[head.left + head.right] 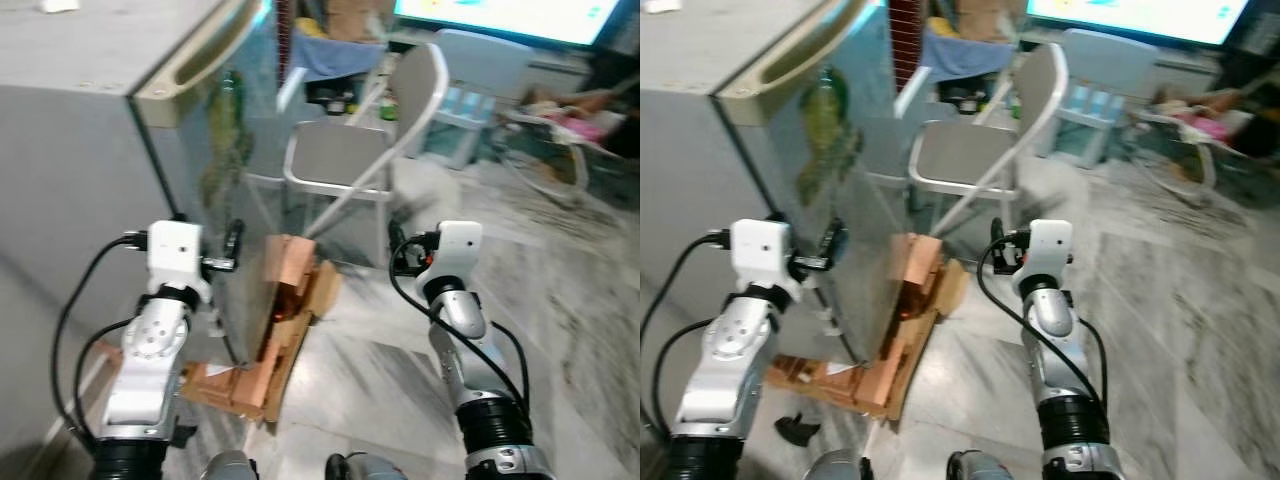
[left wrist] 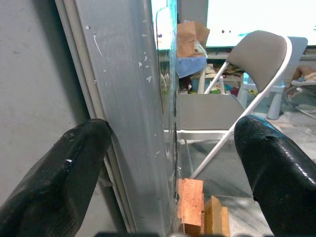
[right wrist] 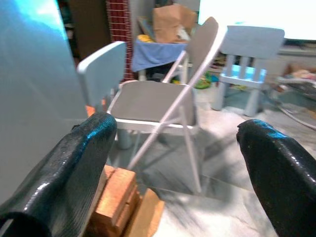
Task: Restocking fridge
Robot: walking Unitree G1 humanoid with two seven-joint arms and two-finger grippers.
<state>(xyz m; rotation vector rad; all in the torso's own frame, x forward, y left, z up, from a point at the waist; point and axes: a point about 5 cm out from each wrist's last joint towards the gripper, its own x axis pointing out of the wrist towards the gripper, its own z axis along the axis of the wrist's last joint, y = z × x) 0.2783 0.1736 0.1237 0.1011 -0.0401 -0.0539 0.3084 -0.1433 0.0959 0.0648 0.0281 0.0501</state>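
1. Room: grey marble floor (image 1: 560, 300), folding chair (image 1: 350, 150) past the fridge, pale blue kid chair (image 3: 254, 49) further back, bright screen (image 1: 520, 15) at the far wall.
2. Wood blocks (image 1: 285, 310) w/ cardboard lie on the floor at the fridge's lower corner.
3. L arm raised fwd; left pincer (image 2: 168, 163) spread wide, straddling the door edge (image 2: 133, 113) – one finger on the fridge side wall, other out toward the chair.
4. R arm raised, in open air right of the fridge; right pincer (image 3: 173, 168) spread, holding nothing, aimed at the chair.
5. Fridge (image 1: 90, 130): grey, door shut, long recessed handle (image 1: 200, 50) at top edge, greenish picture on door face.
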